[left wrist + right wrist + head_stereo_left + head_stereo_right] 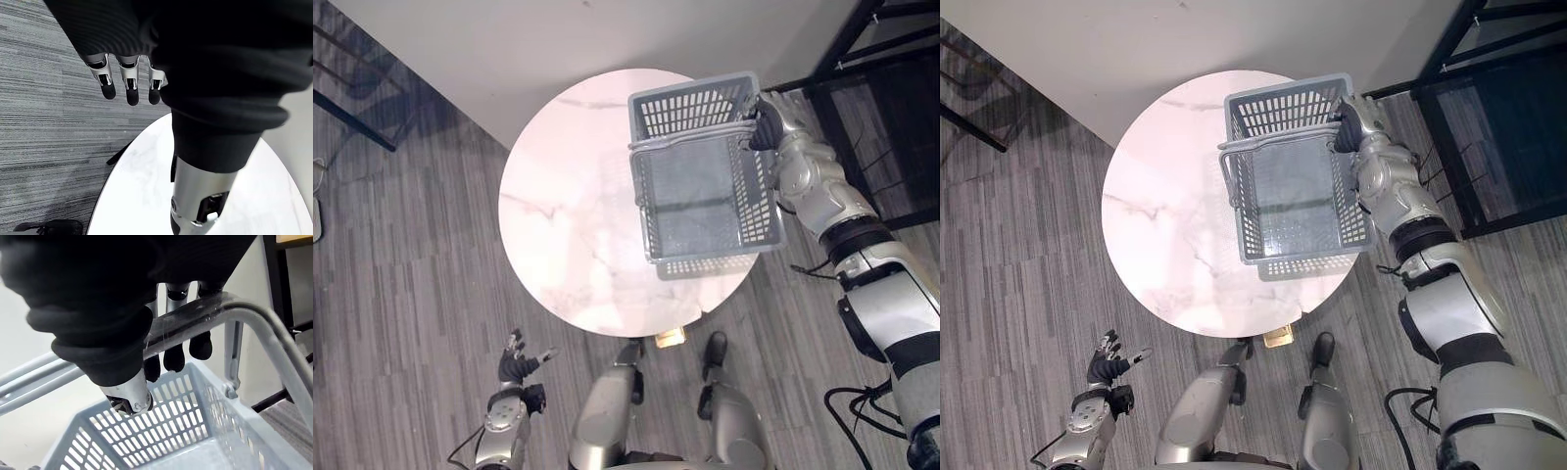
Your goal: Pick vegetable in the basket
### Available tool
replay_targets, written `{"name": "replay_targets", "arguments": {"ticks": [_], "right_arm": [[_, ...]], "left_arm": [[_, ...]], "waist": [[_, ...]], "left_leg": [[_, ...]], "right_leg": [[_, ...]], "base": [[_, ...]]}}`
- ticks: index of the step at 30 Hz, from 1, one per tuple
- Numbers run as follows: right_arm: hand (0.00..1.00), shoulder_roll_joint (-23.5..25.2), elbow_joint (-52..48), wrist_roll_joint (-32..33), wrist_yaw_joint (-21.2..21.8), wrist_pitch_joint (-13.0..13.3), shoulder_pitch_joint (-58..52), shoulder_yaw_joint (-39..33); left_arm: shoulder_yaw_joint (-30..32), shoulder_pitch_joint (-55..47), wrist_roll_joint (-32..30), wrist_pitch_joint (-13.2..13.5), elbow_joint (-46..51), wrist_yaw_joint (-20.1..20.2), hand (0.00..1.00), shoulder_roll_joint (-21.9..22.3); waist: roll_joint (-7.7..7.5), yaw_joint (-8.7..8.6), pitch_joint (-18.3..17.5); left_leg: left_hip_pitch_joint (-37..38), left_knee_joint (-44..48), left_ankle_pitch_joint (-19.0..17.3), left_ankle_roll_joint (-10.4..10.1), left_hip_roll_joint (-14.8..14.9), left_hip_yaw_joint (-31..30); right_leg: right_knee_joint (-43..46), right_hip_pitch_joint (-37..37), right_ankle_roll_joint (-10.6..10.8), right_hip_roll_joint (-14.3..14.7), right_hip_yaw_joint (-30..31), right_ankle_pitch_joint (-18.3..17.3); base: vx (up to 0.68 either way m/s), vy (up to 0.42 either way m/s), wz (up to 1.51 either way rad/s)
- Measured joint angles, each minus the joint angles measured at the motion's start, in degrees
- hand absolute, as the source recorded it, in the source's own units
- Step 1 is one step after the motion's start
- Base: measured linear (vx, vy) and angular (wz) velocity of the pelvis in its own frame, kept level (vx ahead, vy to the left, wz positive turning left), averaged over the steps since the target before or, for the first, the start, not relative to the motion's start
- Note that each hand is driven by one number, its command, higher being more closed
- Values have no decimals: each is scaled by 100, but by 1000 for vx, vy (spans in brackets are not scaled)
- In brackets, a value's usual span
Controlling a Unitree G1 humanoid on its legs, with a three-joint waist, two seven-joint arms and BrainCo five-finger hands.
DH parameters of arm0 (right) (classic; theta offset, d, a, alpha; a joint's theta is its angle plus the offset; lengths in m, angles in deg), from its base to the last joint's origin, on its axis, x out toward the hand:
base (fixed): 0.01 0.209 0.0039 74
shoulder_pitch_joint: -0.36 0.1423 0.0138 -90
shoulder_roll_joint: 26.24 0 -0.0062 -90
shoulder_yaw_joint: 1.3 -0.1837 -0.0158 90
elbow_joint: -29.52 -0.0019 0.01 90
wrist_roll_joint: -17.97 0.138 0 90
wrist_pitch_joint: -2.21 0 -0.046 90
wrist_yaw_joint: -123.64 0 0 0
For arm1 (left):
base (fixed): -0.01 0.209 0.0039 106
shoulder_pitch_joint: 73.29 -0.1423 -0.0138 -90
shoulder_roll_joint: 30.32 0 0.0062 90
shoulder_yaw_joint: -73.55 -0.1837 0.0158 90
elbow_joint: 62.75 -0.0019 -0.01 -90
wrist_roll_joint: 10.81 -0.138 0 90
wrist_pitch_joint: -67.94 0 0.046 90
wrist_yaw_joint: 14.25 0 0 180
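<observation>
A grey plastic basket [697,104] with slotted walls hangs over the right part of the round marble table [568,225]. Its inside holds nothing that I can see. My right hand [766,122] is at the basket's far right corner, fingers [173,355] curled round the grey handles [234,308]. My left hand [517,364] hangs low beside the table's near left edge, over the floor, fingers [129,81] straight and holding nothing. I see no vegetable on the table or in the basket.
A black metal rack [881,49] stands close behind my right arm. A pale wall [558,39] runs behind the table. A dark frame [352,108] stands at the far left. A small yellowish thing [670,339] lies on the floor under the table's near edge.
</observation>
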Motion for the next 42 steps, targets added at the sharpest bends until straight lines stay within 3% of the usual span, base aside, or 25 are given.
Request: {"name": "replay_targets", "arguments": {"ticks": [4, 8, 12, 15, 20, 25, 31, 34, 36, 37, 38, 40, 42], "right_arm": [[100, 55, -1044, 322, -2, -149, -1206, -825], [100, 564, -2108, 919, 35, -235, -2532, -1513], [100, 1224, -3284, 1673, 60, -223, -4073, -2177], [100, 1686, -3746, 2404, 172, -209, -4966, -2422], [100, 2293, -4382, 2853, 558, -193, -6355, -2691], [100, 2452, -4957, 2986, 893, -194, -7148, -2947], [100, 2671, -5163, 2966, 1047, -219, -7561, -3093], [100, 2756, -5217, 2896, 989, -217, -7423, -3081], [100, 2752, -5344, 2848, 792, -216, -7278, -3131], [100, 2784, -5345, 2841, 726, -212, -7103, -3144], [100, 2832, -5341, 2785, 612, -209, -7133, -3148], [100, 2880, -5268, 2725, 490, -204, -7236, -3199], [100, 2877, -5084, 2681, 380, -169, -7205, -3272]], "left_arm": [[0, -16, -80, -106, 70, -2, 0, 69], [3, -234, -220, -230, 377, 21, 0, 208], [73, -434, -270, -336, 744, 58, 0, 249], [174, -581, -280, -407, 920, 179, 0, 343], [471, -952, -393, -574, 1377, 385, 0, 516], [626, -1369, -440, -615, 1814, 518, 0, 769], [735, -1553, -443, -633, 1938, 528, 0, 838], [776, -1431, -439, -656, 2035, 508, 0, 726], [890, -1264, -433, -650, 2177, 466, 0, 720], [1032, -1122, -431, -638, 2203, 436, 0, 726], [1047, -1047, -427, -645, 2181, 358, 0, 703], [1074, -1046, -412, -644, 2190, 308, 0, 708], [1071, -1033, -375, -639, 2171, 237, 0, 712]], "waist": [[-6, -64, -6], [-43, -308, -56], [-214, -400, -407], [-343, -631, -669], [-532, -641, -1093], [-541, -650, -1471], [-655, -662, -1563], [-780, -641, -1466], [-731, -597, -1440], [-653, -599, -1276], [-669, -606, -1232], [-727, -593, -1275], [-871, -597, -1372]], "left_leg": [[136, -6, -2, -2, 17, 50], [330, -15, -24, -22, 45, 155], [377, -14, -70, -62, 127, 274], [481, -11, -95, -98, 153, 287], [840, -15, -309, -191, 203, 630], [1111, -17, -423, -180, 236, 899], [1488, 88, -561, -169, 294, 1326], [828, 1357, -1095, -127, 578, 1556], [292, 1942, -1304, -1, 906, 1700], [202, 2032, -1341, 72, 1070, 1746], [216, 2045, -1311, 119, 1071, 1744], [244, 2046, -1241, 161, 959, 1670], [-6, 2073, -1059, 95, 860, 1564]], "right_leg": [[-10, 106, 1, 16, 58, 0], [-27, 243, 3, 39, 172, 1], [-141, 269, 5, 131, 320, 41], [-142, 367, 6, 157, 336, 41], [-214, 566, 35, 201, 678, 34], [-237, 743, 39, 194, 826, -8], [-92, 868, 72, 199, 1144, 7], [291, 509, 119, 288, 1333, 78], [308, 175, 430, 456, 1460, 311], [1275, -84, 218, 489, 1203, -158], [2831, -248, 30, 263, 882, -939], [3900, 64, 264, -189, 785, -1399], [3907, 500, 337, -495, 810, -1501]], "base": [[11, 14, -6], [5, 8, -15], [7, -19, -21], [34, -20, -5], [5, 2, -31], [12, 4, -26], [2, 23, -31], [-69, -16, -48], [-206, -31, -50], [-220, 3, -30], [-136, -7, -10], [-77, -124, 18], [-123, -215, 30]]}}
